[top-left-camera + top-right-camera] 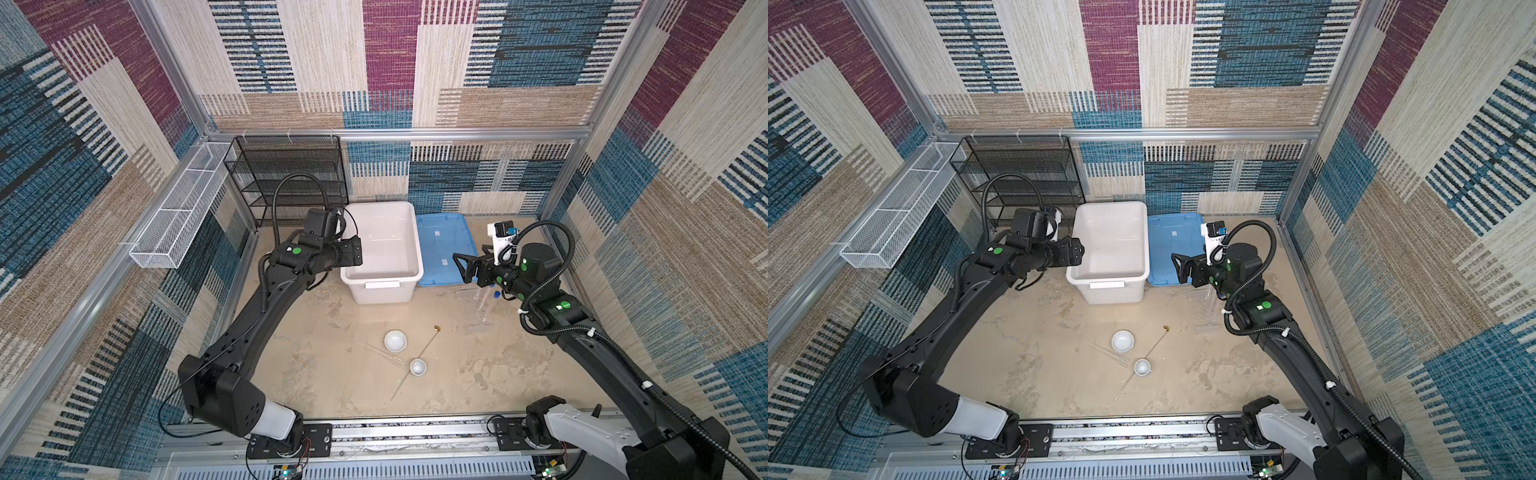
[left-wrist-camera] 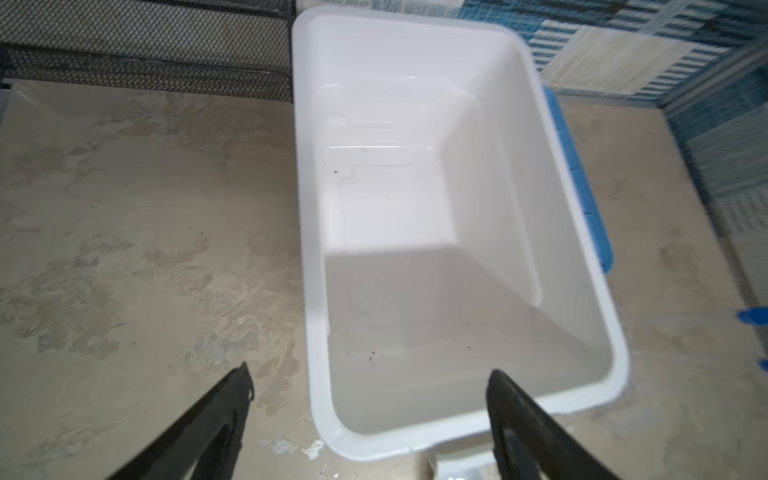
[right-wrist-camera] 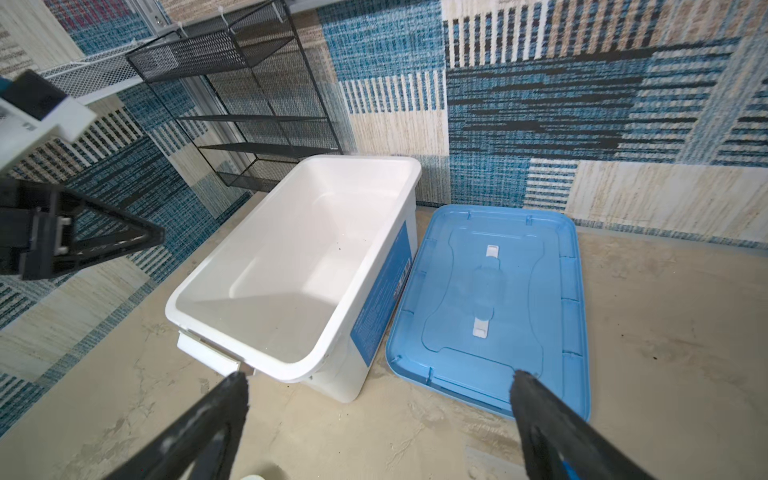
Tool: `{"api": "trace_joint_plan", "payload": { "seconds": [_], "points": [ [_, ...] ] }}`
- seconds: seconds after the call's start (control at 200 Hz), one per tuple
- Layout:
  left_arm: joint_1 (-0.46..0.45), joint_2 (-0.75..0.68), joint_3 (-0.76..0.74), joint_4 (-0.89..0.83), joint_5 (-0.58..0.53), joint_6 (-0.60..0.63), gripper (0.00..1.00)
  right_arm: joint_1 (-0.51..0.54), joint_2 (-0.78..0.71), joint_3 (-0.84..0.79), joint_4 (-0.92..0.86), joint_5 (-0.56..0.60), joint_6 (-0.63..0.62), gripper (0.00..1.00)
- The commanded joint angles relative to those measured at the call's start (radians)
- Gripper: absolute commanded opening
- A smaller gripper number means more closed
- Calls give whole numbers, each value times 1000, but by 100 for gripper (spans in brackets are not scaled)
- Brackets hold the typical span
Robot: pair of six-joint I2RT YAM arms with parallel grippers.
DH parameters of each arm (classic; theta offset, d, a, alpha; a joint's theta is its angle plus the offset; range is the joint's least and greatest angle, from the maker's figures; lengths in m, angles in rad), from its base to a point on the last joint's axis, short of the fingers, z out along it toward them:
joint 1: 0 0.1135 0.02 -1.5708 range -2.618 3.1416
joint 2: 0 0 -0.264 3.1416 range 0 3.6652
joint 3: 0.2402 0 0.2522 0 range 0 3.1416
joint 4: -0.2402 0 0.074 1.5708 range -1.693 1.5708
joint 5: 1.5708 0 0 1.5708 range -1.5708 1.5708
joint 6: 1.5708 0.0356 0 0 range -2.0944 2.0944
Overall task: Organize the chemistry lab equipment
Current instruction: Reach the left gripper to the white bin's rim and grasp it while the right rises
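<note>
Two small white round dishes lie on the tan floor, the larger [image 1: 395, 340] [image 1: 1122, 340] behind the smaller [image 1: 418, 367] [image 1: 1142, 367]. A thin metal rod [image 1: 428, 344] [image 1: 1156, 341] with a brass spoon tip lies slanted beside them. Clear droppers [image 1: 386, 355] lie faintly to their left. Clear blue-capped tubes [image 1: 484, 307] lie under my right arm, partly hidden by it. My left gripper [image 1: 352, 254] [image 2: 370, 372] is open and empty by the bin's left front corner. Over the floor in front of the lid, my right gripper [image 1: 465, 268] [image 3: 379, 375] is also open and empty.
A large white bin [image 1: 417, 249] [image 2: 307, 208] [image 3: 170, 307] stands uncovered at the back, with nothing in it. Its blue lid [image 1: 444, 249] [image 3: 498, 291] lies flat to its right. A black mesh shelf [image 1: 291, 178] and a white wire basket [image 1: 178, 216] line the back left.
</note>
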State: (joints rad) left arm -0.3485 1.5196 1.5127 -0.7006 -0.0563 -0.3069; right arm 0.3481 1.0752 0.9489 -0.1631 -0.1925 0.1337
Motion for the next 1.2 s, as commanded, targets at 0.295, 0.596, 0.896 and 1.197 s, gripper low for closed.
{"api": "trace_joint_plan", "payload": {
  "seconds": [0.295,0.596,0.896,1.197],
  "points": [
    [66,305,187,91,-132,36,72,83,128,69,-21,-48,-17,99],
    [69,419,268,87,-125,40,56,102,168,63,-7,-55,-2,99],
    [66,358,168,94,-117,14,40,103,168,42,3,-52,-2,99],
    [64,264,64,91,-105,-19,21,103,165,31,15,-58,6,99]
  ]
}}
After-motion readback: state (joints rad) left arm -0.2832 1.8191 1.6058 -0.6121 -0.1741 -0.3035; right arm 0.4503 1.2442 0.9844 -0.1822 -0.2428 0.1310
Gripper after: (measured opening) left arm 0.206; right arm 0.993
